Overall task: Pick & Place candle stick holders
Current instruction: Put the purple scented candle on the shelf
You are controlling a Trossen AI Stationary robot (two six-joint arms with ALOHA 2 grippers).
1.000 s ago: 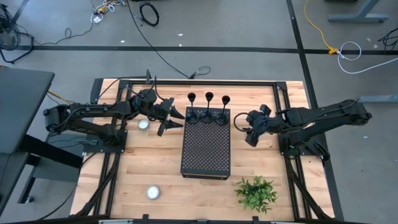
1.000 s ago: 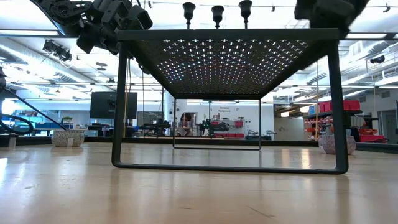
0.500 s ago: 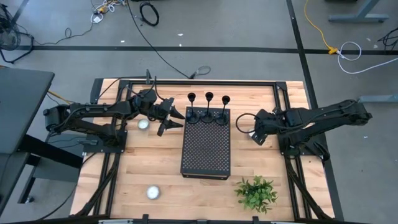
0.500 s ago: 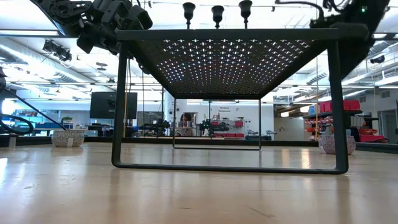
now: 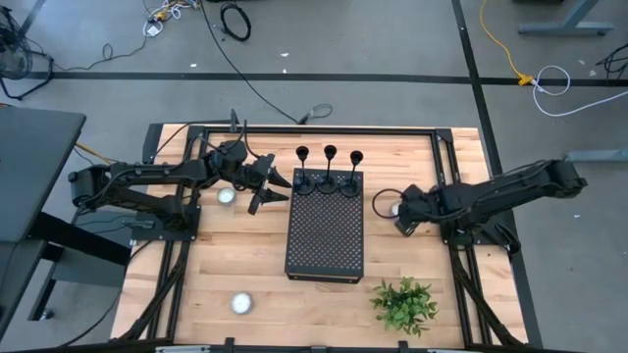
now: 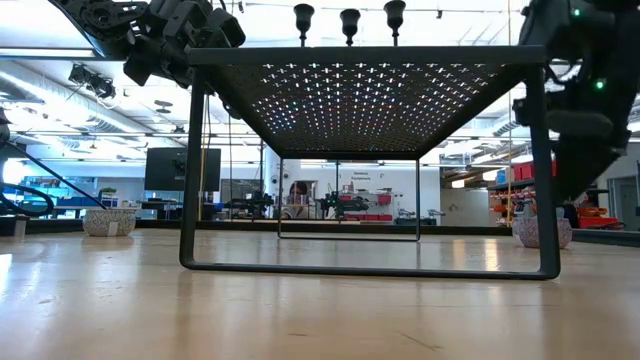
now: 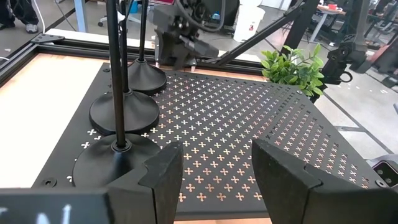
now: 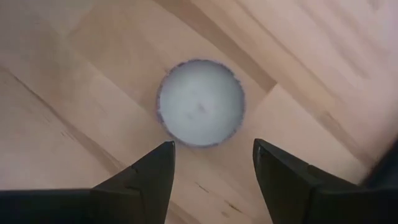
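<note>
Left arm: reaches in from the table's left edge, raised above the wood.
Left gripper (image 5: pixel 278 188): hangs just off the left far corner of the perforated box; fingers spread, nothing between them.
Tealight by left arm (image 5: pixel 227 196): sits on the wood just under that arm, apart from the gripper.
Near tealight (image 5: pixel 241 303): alone on the wood toward the near left, well apart from the box.
Perforated black box (image 5: pixel 326 235): stands at the table's centre on four legs, its top a flat sheet of cross-shaped holes.
Candle stick holders (image 5: pixel 330 182): three in a row along the far edge of the box top, all upright, round bases side by side on the sheet; in the left wrist view the bases nearly touch.
Holder cups: seen in the low view as three small cups standing above the box's edge.
Right gripper (image 5: pixel 399 209): low over the wood just right of the box, pointing downward; fingers spread wide and empty.
Tealight under right gripper (image 8: pixel 200 102): white, round, lying on the wood beyond the open fingertips, not touched.
Green plant (image 5: pixel 403 304): on the near right of the table, near the box corner.
Wooden table (image 5: pixel 245 255): light planks in a black frame.
</note>
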